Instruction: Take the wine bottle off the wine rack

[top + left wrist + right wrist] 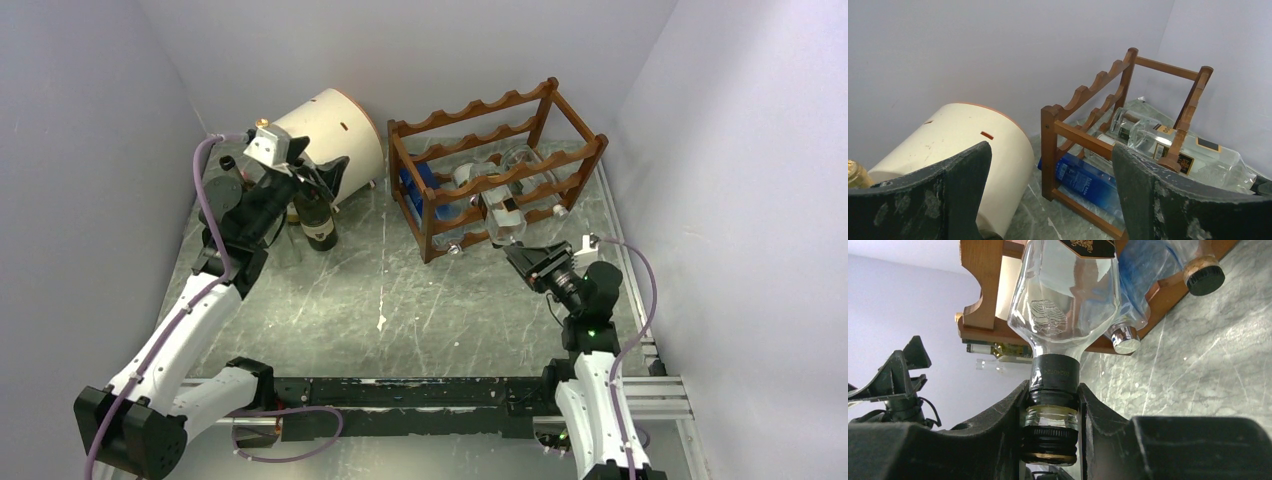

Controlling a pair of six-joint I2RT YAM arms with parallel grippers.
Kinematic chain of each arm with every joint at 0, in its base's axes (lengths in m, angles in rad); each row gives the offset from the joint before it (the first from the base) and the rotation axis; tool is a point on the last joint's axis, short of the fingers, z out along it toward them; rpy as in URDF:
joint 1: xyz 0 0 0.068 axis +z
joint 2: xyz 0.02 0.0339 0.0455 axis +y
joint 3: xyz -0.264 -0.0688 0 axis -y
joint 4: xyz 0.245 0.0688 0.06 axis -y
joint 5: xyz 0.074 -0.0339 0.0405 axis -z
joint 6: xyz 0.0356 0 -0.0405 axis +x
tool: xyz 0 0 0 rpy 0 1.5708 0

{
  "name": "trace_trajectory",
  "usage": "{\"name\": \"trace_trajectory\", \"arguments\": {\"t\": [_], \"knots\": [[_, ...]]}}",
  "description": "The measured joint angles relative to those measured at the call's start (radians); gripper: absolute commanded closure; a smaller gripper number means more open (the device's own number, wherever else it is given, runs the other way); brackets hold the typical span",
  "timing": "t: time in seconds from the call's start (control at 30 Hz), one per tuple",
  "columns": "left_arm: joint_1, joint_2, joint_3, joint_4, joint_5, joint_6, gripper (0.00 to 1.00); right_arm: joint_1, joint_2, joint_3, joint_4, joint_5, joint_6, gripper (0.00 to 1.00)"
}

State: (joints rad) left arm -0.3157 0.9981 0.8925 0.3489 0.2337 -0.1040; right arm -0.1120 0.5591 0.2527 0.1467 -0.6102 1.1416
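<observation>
Right gripper (1053, 405): fingers are clamped on the black-collared neck of the wine bottle (1063, 305), one on each side; nothing else is touched. Wine bottle: clear glass, laid across the scalloped rails of the wine rack (428, 225) at far right, its neck jutting past the near rail. Left gripper (325, 178): fingers are spread wide with nothing held between them, and it is poised at far left over a dark upright bottle (318, 222) beside a cream drum (330, 125). Bare table (400, 300) is left open near of the rack, and the right wall is set close to the rack's right end.
</observation>
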Motion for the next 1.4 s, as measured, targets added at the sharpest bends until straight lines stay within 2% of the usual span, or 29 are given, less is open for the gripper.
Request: {"name": "trace_trajectory", "arguments": {"t": [0.57, 0.9, 1.4], "knots": [[-0.074, 0.006, 0.0, 0.0, -0.003, 0.015, 0.06, 0.001, -0.145, 0.261, -0.525, 0.085, -0.148, 1.0], [-0.096, 0.005, 0.0, -0.001, -0.013, 0.037, 0.06, 0.001, -0.187, 0.343, -0.713, 0.133, -0.183, 1.0], [-0.107, 0.004, 0.0, -0.002, -0.022, 0.039, 0.06, 0.001, -0.195, 0.47, -0.891, 0.177, -0.254, 1.0]]}}
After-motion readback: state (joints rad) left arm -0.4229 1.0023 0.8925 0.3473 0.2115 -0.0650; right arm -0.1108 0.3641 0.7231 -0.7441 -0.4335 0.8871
